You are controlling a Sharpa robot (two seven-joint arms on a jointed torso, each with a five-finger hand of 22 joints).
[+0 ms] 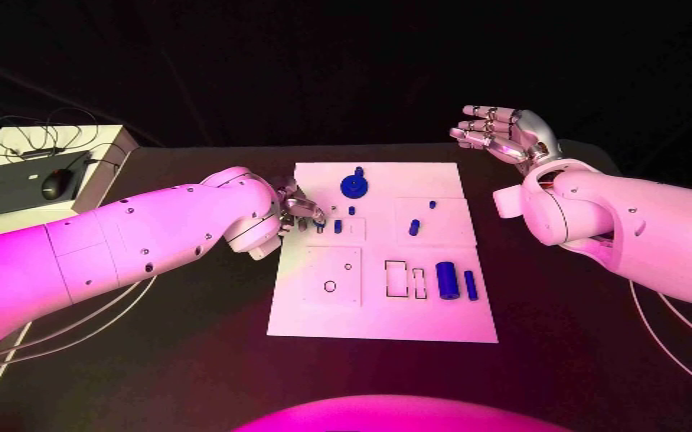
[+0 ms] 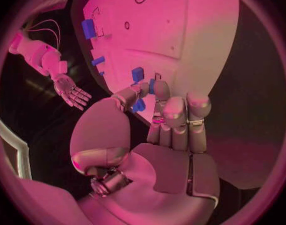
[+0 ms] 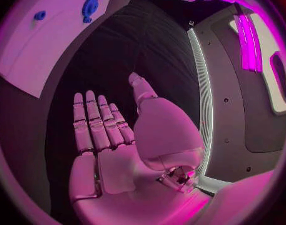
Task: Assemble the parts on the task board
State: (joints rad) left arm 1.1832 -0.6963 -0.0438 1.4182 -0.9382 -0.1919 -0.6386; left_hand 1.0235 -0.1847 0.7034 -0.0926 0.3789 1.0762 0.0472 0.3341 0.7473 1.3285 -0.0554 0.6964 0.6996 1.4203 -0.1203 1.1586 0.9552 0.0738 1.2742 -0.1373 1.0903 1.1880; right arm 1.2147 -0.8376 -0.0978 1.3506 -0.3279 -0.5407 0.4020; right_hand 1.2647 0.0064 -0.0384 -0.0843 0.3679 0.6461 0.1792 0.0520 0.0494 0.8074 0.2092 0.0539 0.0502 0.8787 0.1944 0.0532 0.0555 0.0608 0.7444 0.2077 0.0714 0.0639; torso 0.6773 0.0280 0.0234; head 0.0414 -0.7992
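The left hand (image 1: 299, 210) is pinching 1 blue part (image 2: 138, 75) over the task board (image 1: 384, 312), while the right hand (image 1: 500, 132) is hovering released beside it.

Both arms wore smooth white shells dotted with small dark screws. The left hand (image 2: 162, 135) and right hand (image 3: 118, 135) looked silver, segmented; thin cables apparently trailed beneath the arms.
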